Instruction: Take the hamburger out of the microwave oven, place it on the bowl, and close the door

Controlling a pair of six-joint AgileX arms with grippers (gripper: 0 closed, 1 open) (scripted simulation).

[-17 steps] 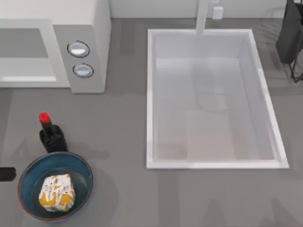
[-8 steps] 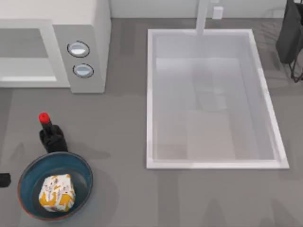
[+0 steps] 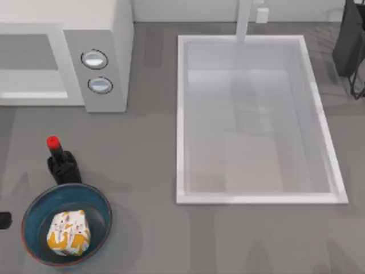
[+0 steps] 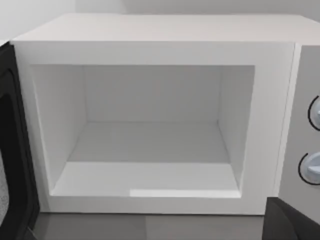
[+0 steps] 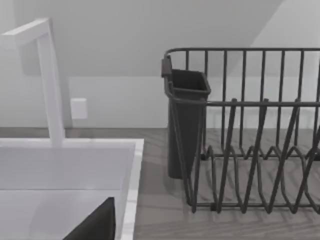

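Left gripper (image 3: 3, 220) has slid further off the top view's left edge; fingers can't tell. Hamburger (image 3: 68, 232) sits in bowl (image 3: 102, 208), beside bottle (image 3: 61, 160) on counter (image 3: 148, 171). Left wrist: microwave oven (image 4: 150, 50) cavity empty, door (image 4: 12, 165) swung open. Right wrist: sink (image 5: 70, 165), dish rack (image 5: 250, 145).

The left arm's dark two-finger gripper (image 3: 3, 220) sits at the top view's left edge, just left of the blue-teal, reddish-brown-rimmed round bowl (image 3: 100, 206), apart from it.
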